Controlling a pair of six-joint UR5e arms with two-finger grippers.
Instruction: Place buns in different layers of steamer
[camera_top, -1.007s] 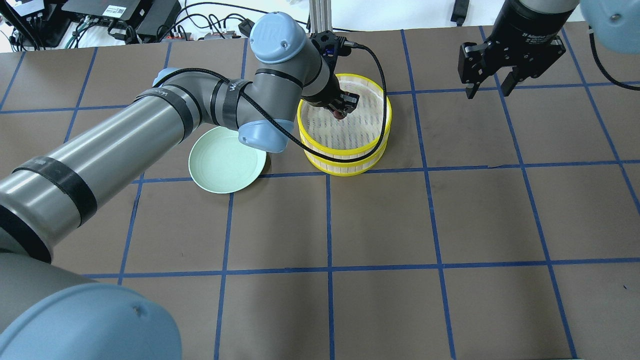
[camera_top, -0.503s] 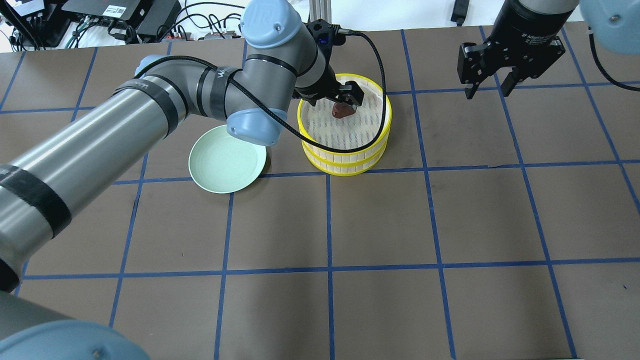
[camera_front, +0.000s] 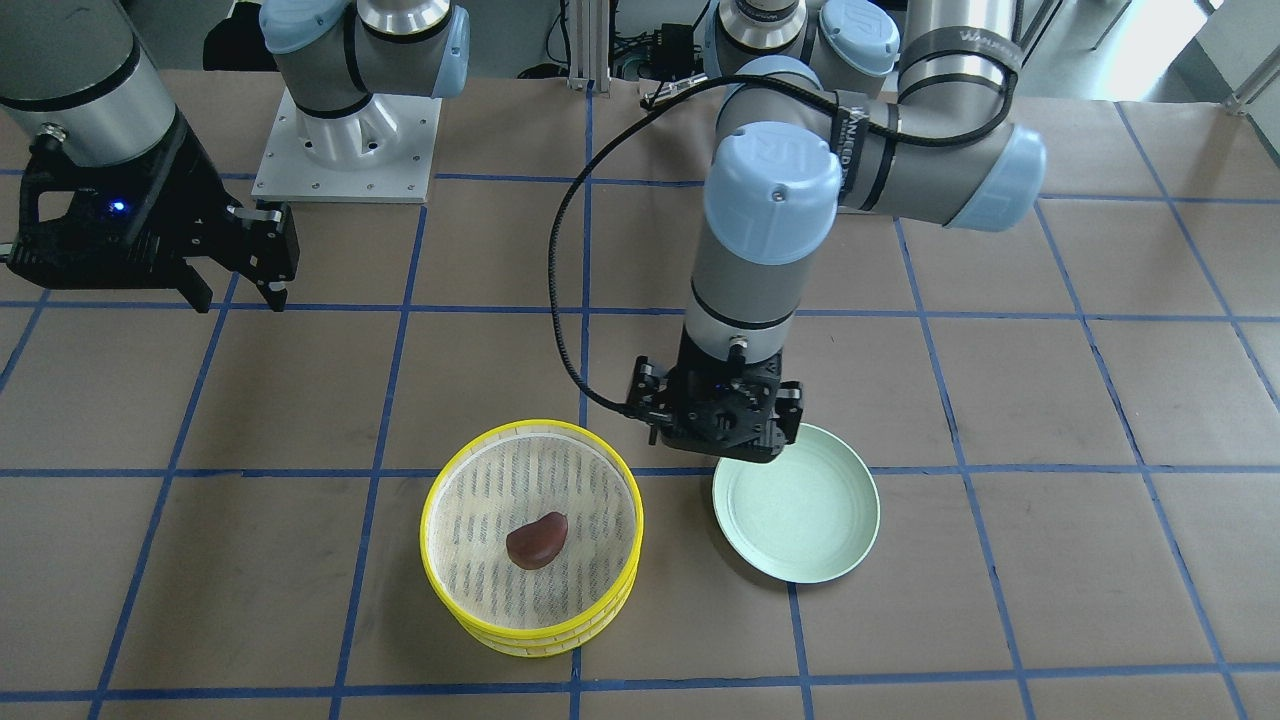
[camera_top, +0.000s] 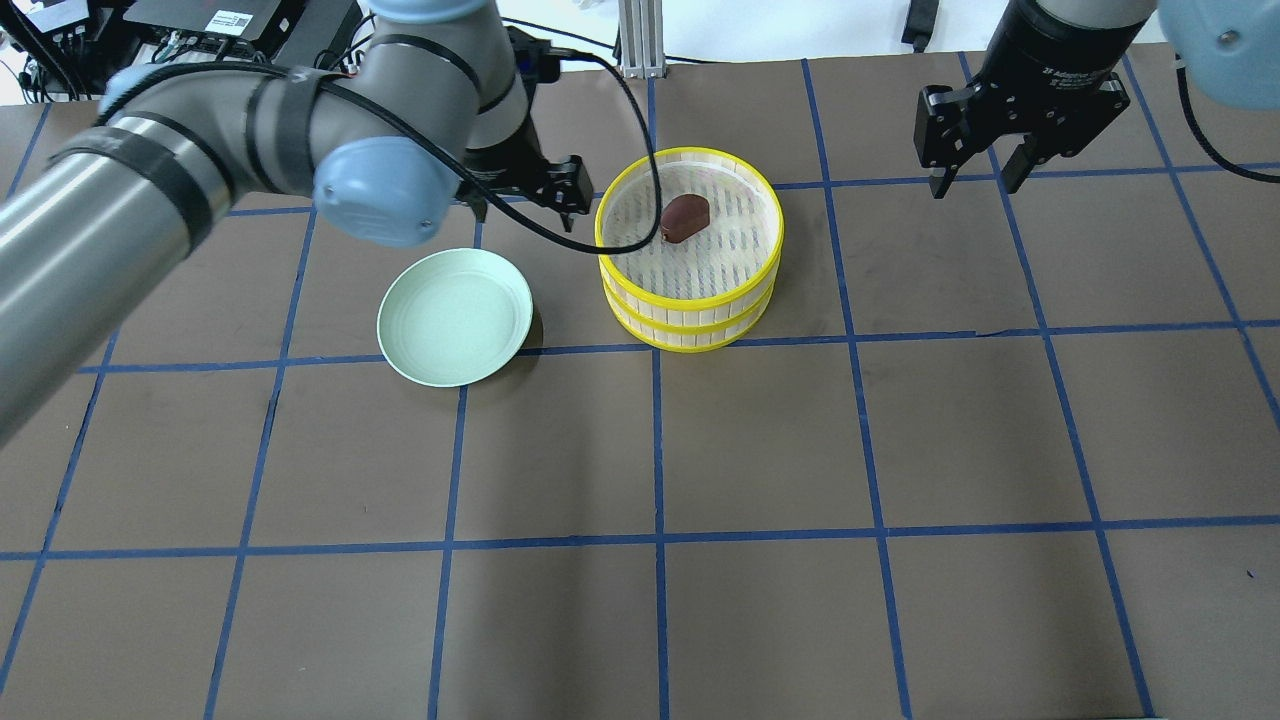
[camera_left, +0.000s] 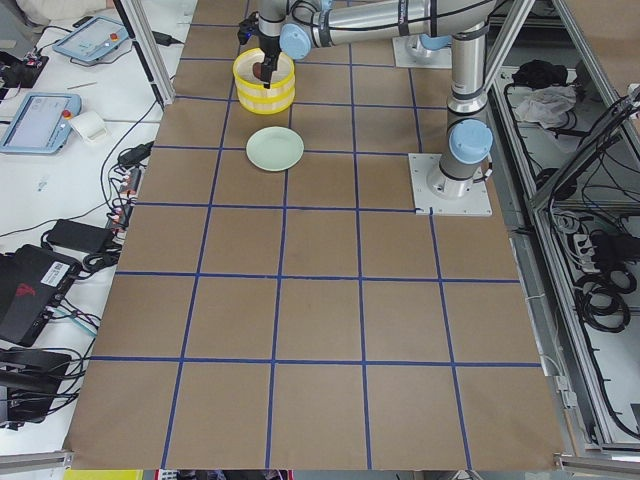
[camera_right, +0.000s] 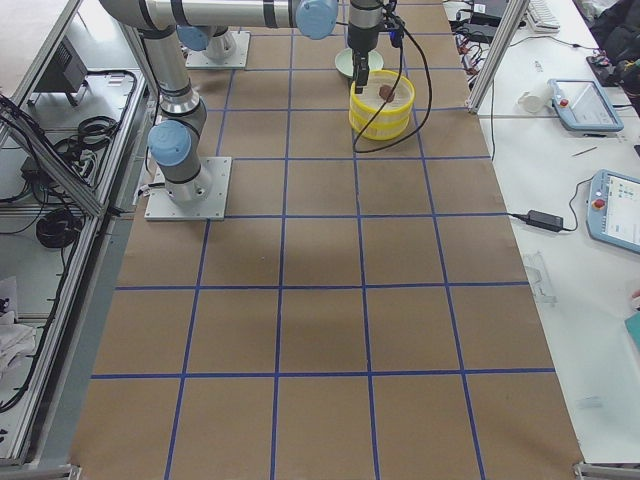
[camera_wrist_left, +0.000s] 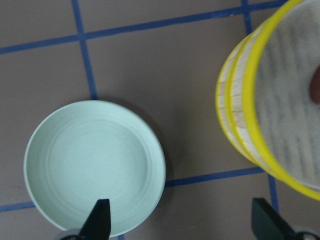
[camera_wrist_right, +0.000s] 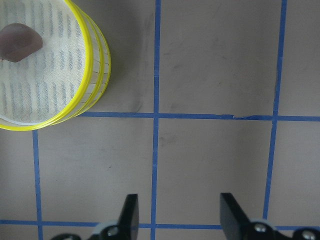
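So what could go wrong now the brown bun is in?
The left arm's black cable hangs close to the top steamer layer; it might catch the yellow rim and tug the stack. The open left gripper hovers between the green plate and the steamer, but a sideways swing would pass well above both.
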